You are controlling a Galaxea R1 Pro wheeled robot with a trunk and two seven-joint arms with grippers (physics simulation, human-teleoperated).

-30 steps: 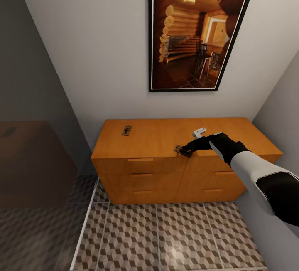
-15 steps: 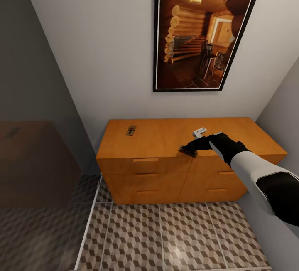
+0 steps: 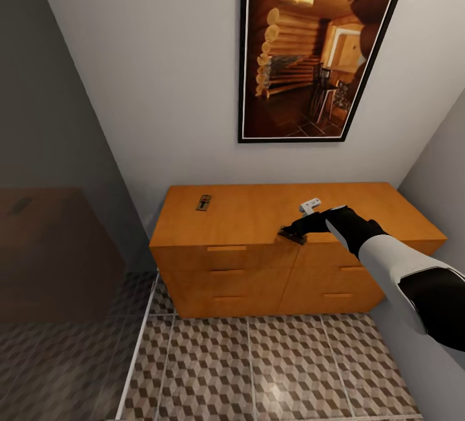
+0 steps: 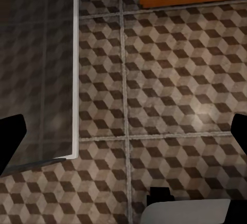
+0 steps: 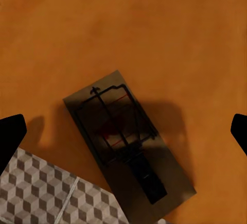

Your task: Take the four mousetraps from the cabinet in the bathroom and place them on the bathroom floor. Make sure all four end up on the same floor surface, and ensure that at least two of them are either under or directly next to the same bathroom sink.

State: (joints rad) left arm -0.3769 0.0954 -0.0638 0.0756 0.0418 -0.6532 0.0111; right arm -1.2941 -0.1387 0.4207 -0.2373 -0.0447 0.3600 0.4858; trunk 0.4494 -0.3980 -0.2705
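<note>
The orange-brown cabinet (image 3: 245, 214) stands against the back wall. One mousetrap (image 3: 203, 202) lies on its top near the back left. A second mousetrap (image 3: 290, 235) lies at the top's front edge, and the right wrist view shows this mousetrap (image 5: 128, 141) close up, flat on the cabinet top (image 5: 154, 33). My right gripper (image 3: 294, 230) hovers just over it, open, with the fingertips (image 5: 10, 136) wide apart on either side. My left gripper (image 4: 123, 136) is open over the bathroom floor (image 4: 170, 80), holding nothing.
A glass partition (image 3: 58, 227) with a white frame edge (image 4: 76, 80) closes off the left side. A framed picture (image 3: 310, 46) hangs above the cabinet. A grey wall (image 3: 439, 169) stands close on the right. Patterned floor tiles (image 3: 258, 369) lie in front of the cabinet.
The head camera shifted a little a second ago, sliding the whole picture to the right. The mousetraps have stayed in place relative to the cabinet, but the arm has shifted a little to the left of where it was over it.
</note>
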